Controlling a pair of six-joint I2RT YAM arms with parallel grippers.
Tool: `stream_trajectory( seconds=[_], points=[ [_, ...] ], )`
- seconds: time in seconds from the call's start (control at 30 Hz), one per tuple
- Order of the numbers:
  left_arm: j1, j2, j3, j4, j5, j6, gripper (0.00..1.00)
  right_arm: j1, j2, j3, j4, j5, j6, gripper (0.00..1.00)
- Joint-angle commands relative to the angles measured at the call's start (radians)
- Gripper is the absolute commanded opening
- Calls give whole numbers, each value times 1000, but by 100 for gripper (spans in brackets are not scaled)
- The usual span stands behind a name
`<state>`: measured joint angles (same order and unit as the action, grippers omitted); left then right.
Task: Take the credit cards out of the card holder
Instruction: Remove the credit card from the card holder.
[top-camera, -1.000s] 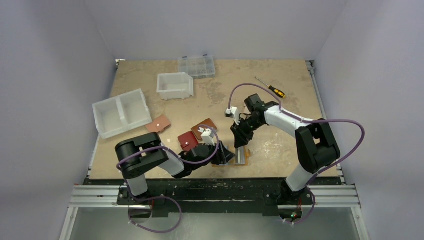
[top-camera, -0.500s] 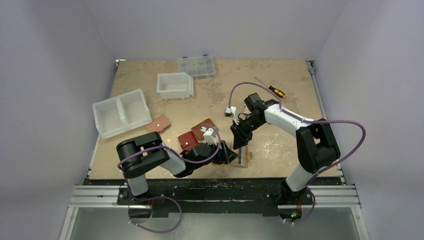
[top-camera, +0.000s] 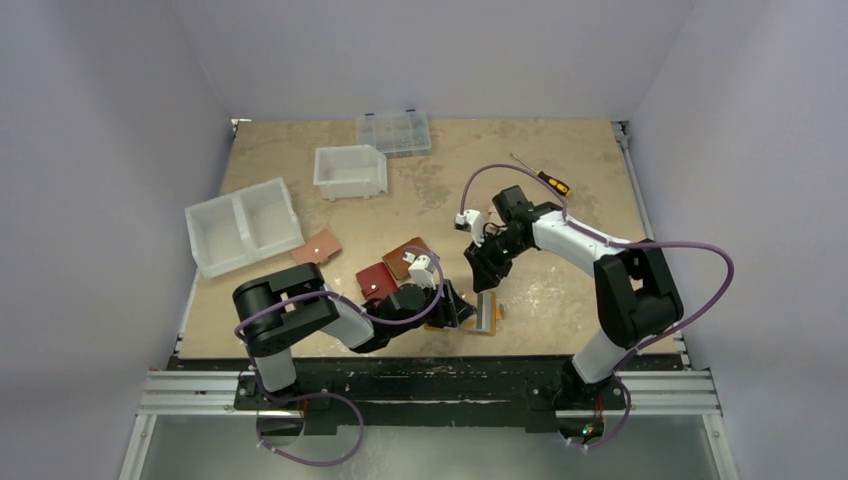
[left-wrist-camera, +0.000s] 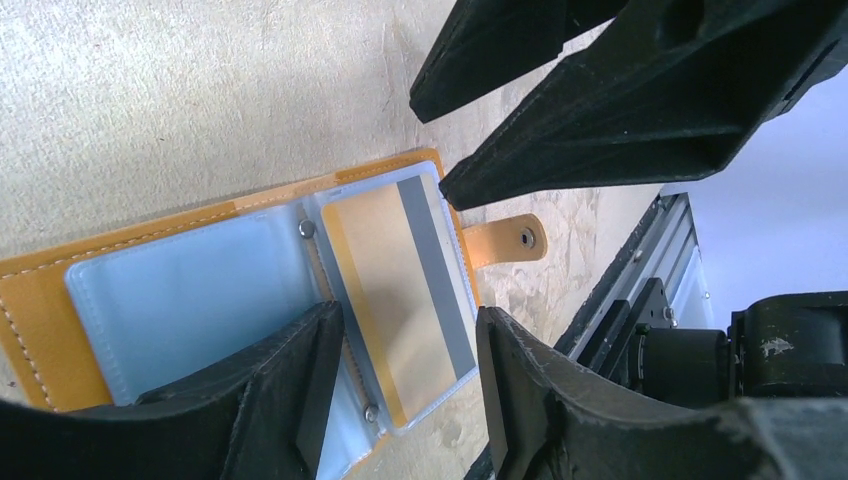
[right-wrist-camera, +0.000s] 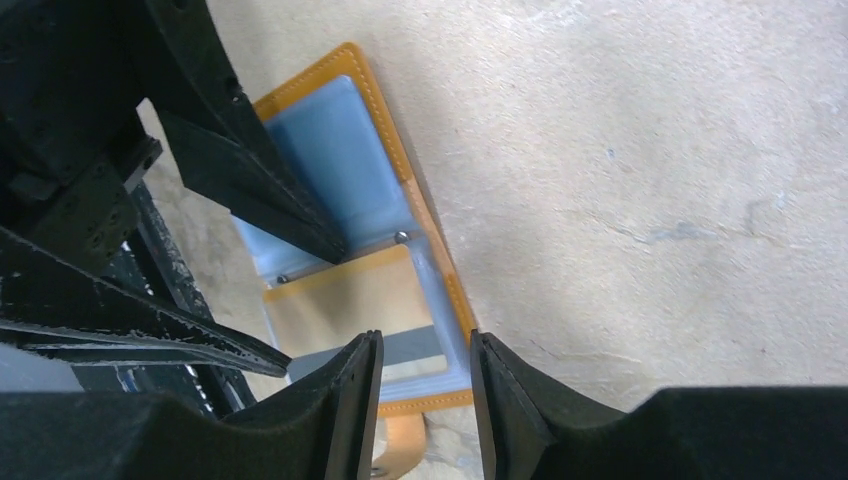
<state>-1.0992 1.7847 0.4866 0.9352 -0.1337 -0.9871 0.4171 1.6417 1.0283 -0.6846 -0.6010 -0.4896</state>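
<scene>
While both claws are hovering over it, the open card holder (top-camera: 488, 316) is lying flat close to the near edge of the table (top-camera: 585, 235). Its snap tab (left-wrist-camera: 505, 238) is pointing right, along the near table edge. Bare tabletop is spreading out beyond the right claw (top-camera: 483, 277) on its far and outer sides. The dark red wallet (top-camera: 377, 281) and the brown wallet (top-camera: 408, 255) are crowding in close behind the left claw's wrist.

The left claw is standing released, its two fingers (left-wrist-camera: 275, 395) parted and gripping nothing. A yellow-orange card with a grey stripe (left-wrist-camera: 395, 290), tucked in a clear sleeve, is showing directly beneath the gap. A pale blue pocket (left-wrist-camera: 190, 300) is lying to that claw's other side; whether it is holding a card I cannot tell.

The right claw is also standing released, its jaws narrowly apart with nothing between them. It is hanging just above the holder's mustard border beside the striped card, tips facing the left claw's tips, near but apart.
</scene>
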Motion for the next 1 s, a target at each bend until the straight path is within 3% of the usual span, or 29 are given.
stream_trajectory(
  seconds=[0.0,0.4,0.7,0.97],
  points=[
    [4,-3,29,-85,-4,5,55,-8,-29,-1,21,50,9,45],
    [4,-23,64,-231,-45,4,53,-8,-109,-56,-6,176,-107,39],
    [5,-40,25,-156,-29,11,55,11,-87,-74,-71,161,-186,13],
    [5,-36,-23,-47,-5,11,56,39,-74,-77,-90,133,-221,11]
  ],
)
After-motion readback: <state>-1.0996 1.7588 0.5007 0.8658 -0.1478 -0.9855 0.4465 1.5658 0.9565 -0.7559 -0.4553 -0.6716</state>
